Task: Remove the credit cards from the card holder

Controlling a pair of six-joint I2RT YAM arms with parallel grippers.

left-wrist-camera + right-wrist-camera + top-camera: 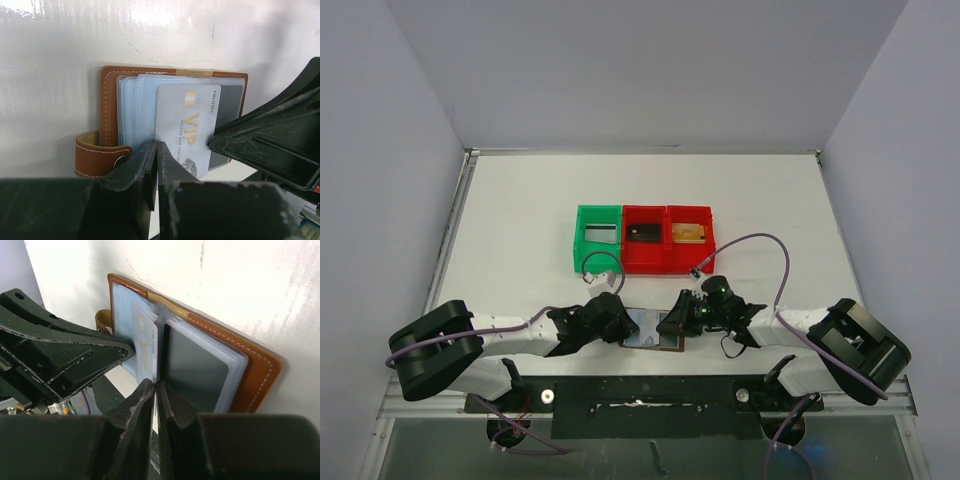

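The brown card holder lies open at the table's near edge. The left gripper is closed, seemingly pinching the holder's sleeve edge, and the right gripper nips the white VIP card. If the left hold is weak, the whole holder would likely drag along with the card.

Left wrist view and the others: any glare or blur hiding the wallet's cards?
Left wrist: glare whitens the table above the card holder, VIP card lettering readable, gripper fingers soft. Right wrist: bright table, dark card under a hazy sleeve. Top external: even light, holder small, its cards indistinct.
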